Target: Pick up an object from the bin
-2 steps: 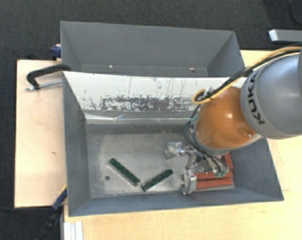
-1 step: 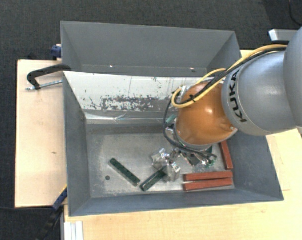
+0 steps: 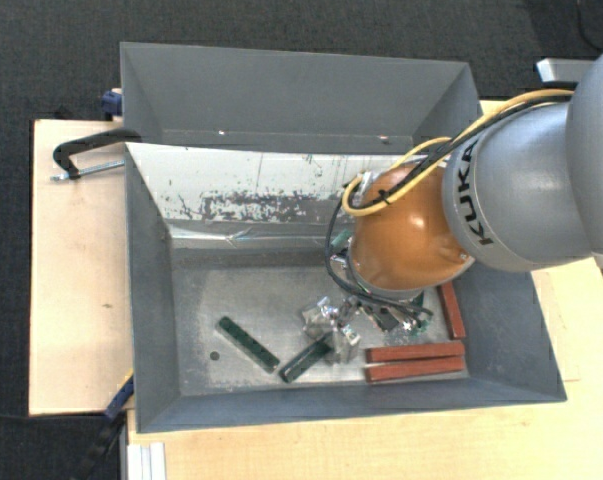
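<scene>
Green bar (image 3: 303,361), end beneath tool (image 3: 334,330)

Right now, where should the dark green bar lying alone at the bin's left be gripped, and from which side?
Probably at mid-length of the dark green bar, closing across its narrow width from straight above. It lies flat with bare bin floor along both long sides; its lower-right end nears a second green bar.

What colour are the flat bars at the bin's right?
The flat bars are reddish brown in the camera view.
</scene>
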Controlling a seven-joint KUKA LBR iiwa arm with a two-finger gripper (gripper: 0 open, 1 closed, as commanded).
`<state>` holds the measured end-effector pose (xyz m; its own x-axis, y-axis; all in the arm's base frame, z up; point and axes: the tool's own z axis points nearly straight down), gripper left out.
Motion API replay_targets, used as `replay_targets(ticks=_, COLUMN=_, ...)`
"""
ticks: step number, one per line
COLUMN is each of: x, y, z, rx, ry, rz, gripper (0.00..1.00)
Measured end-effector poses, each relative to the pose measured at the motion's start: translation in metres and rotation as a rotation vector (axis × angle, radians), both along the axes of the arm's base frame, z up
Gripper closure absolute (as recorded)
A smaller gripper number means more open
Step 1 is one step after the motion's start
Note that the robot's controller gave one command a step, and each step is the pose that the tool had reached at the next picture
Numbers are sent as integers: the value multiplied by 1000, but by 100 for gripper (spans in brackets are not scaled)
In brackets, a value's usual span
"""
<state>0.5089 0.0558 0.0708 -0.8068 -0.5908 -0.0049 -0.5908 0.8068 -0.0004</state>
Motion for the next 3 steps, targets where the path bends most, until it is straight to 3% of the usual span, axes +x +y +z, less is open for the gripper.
replay_targets(ticks=1, x=0, y=0, z=0, rx=0, ry=0, rz=0, gripper=100)
replay_targets(ticks=2, x=-1, y=17, z=33, rx=-1, ry=-5, rz=90, gripper=100)
replay_targets(ticks=3, x=8, y=-1, z=169, rx=-1, ry=-5, rz=193, gripper=100)
